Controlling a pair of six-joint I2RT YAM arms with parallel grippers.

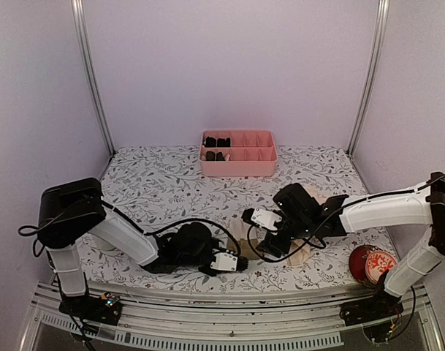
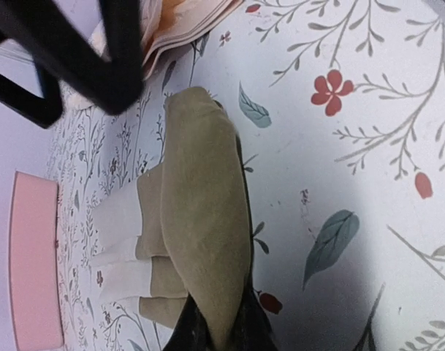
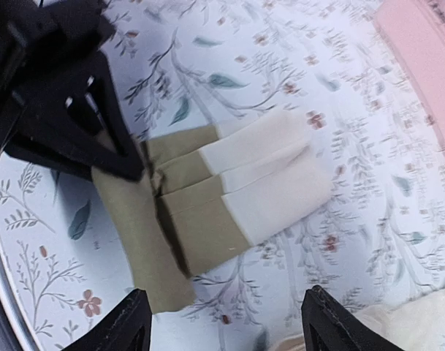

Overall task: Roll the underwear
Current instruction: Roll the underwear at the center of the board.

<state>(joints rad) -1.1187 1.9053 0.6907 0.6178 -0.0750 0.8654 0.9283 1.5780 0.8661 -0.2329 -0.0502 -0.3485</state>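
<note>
So the olive underwear (image 2: 200, 219) is on the table (image 2: 368, 146) close to the front edge, roughly 6 o'clock in the top view. It's folded in layers, and its cream part (image 3: 273, 175) points toward the pink tray (image 1: 237, 155) back at 12 o'clock. The left hand (image 2: 211, 330) is pinched tight on one end of the raised olive fold. The right hand (image 3: 223, 300) hovers over the same garment with fingers spread wide, nothing between them. The peach underwear (image 1: 304, 251) sits near it at 3 o'clock, partly under the right arm.
</note>
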